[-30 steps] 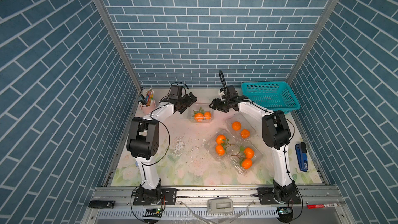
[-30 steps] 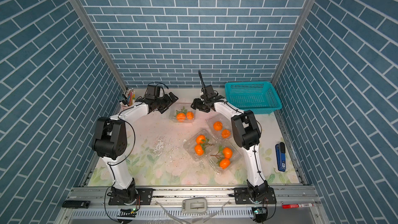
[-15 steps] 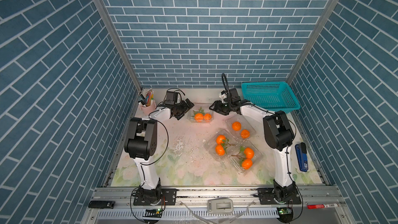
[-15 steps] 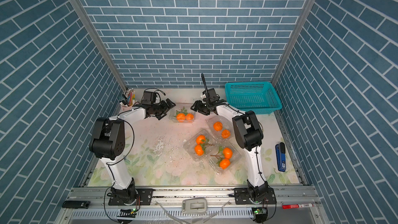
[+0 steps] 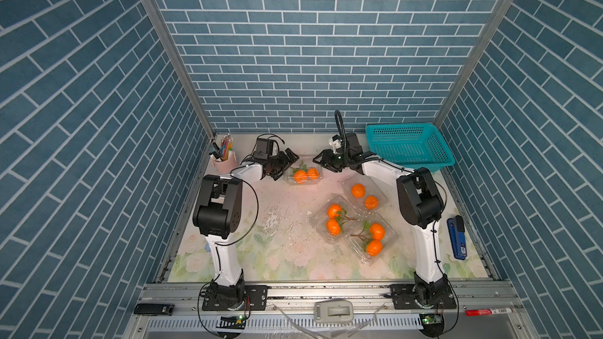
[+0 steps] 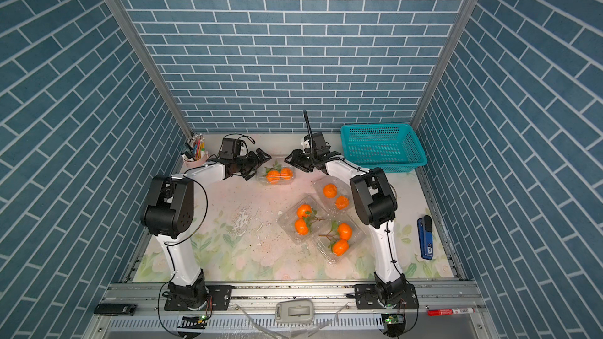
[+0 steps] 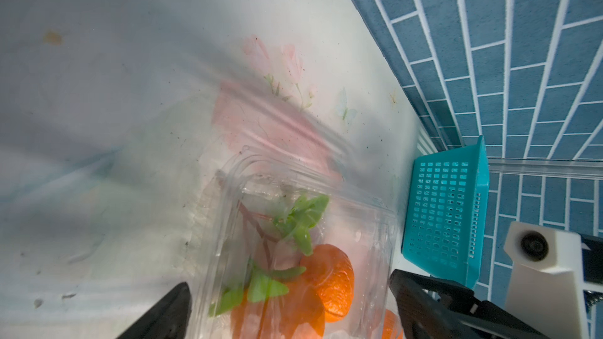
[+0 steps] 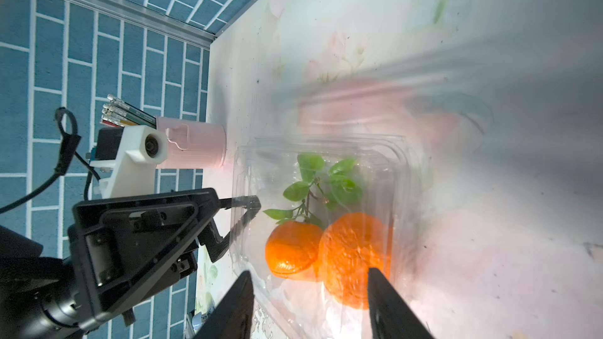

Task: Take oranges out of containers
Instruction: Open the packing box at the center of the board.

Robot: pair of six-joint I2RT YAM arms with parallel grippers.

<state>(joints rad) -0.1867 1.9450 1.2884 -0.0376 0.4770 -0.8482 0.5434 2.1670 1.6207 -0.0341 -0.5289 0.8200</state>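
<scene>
Clear plastic in both top views: four boxes (image 5: pixel 317 223) on the table (image 5: pixel 261 249), two oranges (image 5: pixel 358 190) in each, eight in all. None out yet, to judge by that; whole task left, most likely beginning with the far box (image 5: pixel 319 177), alone near the back wall, well apart from the other three. Lids up or down: not to be told from above. Left claw (image 5: pixel 285 167) at one end of that box, right claw (image 5: pixel 321 164) at the opposite end, both low, facing each other across it. Teal basket (image 5: pixel 409 145) behind the right arm, pencil cup (image 5: pixel 223 161) behind the left.

Left wrist next. Jaws spread wide, gripping nothing; a finger (image 7: pixel 163 314) to either side, with the box reaching in between them, two oranges inside. Twig and green leaves (image 7: pixel 303 220) under the plastic, just beyond the fruit. Fingers beside the walls or above and below the lid: hard to tell, given the tilt of the view.

Right wrist last. Jaws apart here too, though narrower, again with the box and its nearer orange in the gap. No dent or squeeze showing in the plastic, so probably no grip yet. Tips of the left claw visible at the box's rim; touching or not, impossible to say. Likely ahead: lid open, fruit lifted clear, then the same for three more boxes.
</scene>
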